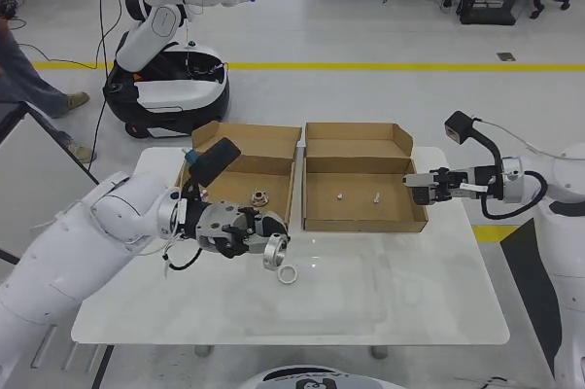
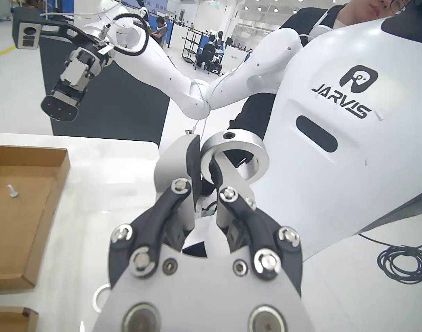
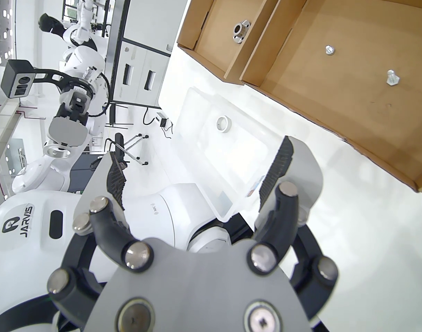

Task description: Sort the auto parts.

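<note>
Now a ring (image 2: 231, 138) is clamped in the left tool (image 2: 205, 167), the right tool (image 3: 200, 157) spread apart. Carrying it to the left box (image 1: 236, 136) is judged the next call.

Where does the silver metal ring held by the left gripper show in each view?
Top view: silver metal ring in the left gripper, above the white table.
Left wrist view: close up, clamped in that gripper.
Right wrist view: far off, in that gripper.
Shared landmark: right brown cardboard box.

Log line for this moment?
left tool shut on collar; right tool open, empty; loose ring in clear bin on table; left box: flanged part; right box: two bolts
</note>
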